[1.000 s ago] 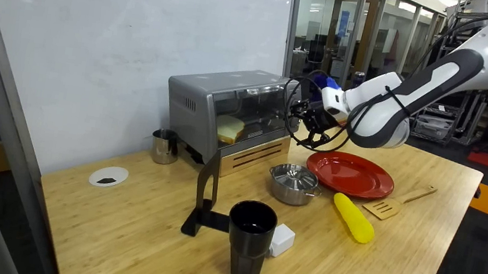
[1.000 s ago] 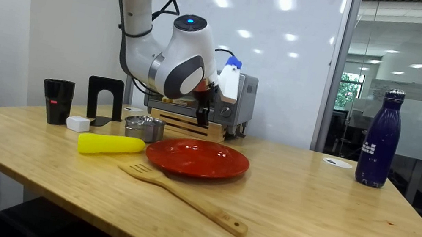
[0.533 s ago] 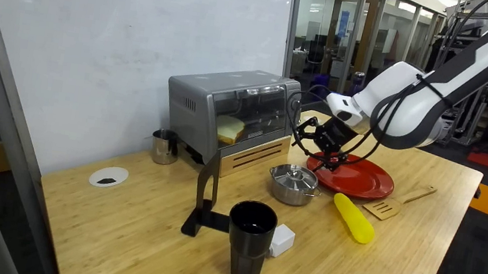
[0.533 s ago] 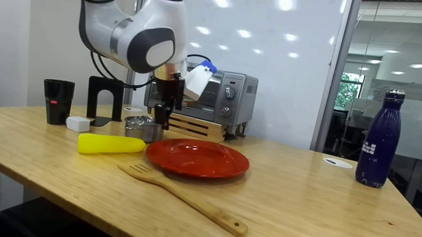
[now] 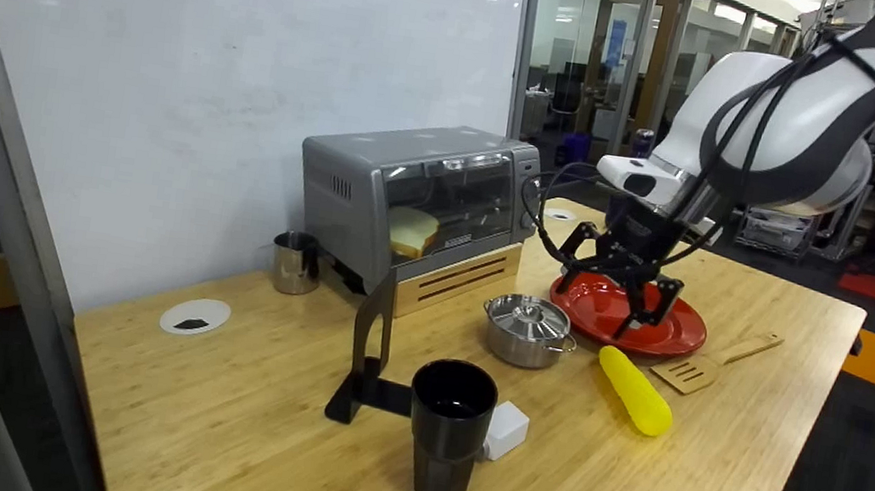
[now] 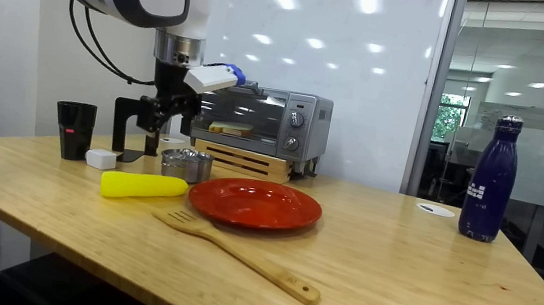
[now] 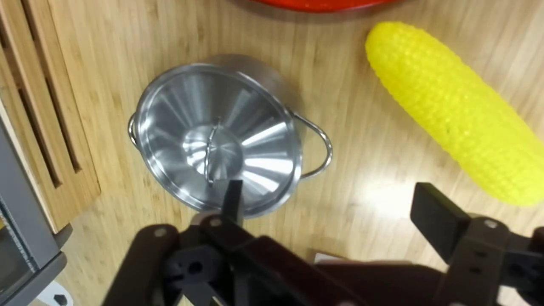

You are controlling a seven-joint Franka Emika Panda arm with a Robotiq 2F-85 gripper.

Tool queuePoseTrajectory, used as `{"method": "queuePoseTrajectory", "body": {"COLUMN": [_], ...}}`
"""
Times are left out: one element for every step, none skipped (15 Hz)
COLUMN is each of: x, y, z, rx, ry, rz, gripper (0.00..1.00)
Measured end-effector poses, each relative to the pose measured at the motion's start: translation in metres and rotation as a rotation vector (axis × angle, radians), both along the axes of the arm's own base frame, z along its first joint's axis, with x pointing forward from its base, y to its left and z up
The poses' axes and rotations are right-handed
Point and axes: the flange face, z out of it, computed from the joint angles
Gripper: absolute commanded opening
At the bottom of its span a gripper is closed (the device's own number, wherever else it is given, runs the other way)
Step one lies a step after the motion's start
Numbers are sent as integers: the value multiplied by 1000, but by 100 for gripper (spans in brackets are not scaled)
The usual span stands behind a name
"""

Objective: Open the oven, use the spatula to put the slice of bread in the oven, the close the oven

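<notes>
Gripper (image 7: 327, 191) spread wide, holding nothing above the table (image 6: 408, 263), I see in an exterior view the wooden spatula (image 6: 245, 254) lying nearest, the red plate (image 6: 255, 202) just behind it and, farther back, the bread (image 6: 230, 128) inside the oven (image 6: 309, 125), its glass door (image 6: 266, 118) seemingly closed, so every step looks done, none left.

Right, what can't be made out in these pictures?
Inside of the pot: under its lid, every view.
Oven: cut off by the wrist view's left edge.
White block: partly behind the black cup in an exterior view.
Print on the bottle: too small to read in an exterior view.
</notes>
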Motion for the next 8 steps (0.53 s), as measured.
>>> {"method": "queuePoseTrajectory", "body": {"x": [-1,-2,-3,-3,-3,-2,-3,-3], "y": [1,2,1,0,-1,-3,-4,-5], "z": [6,12,16,19,22,24,25,26], "rx": [18,31,41,48,52,53,52,49], "ry": [11,13,10,7,4,3,3,2], "rz": [-42,-86,-133,-184,-233,-279,-322,-360], "gripper": [100,100,100,100,100,100,100,100]}}
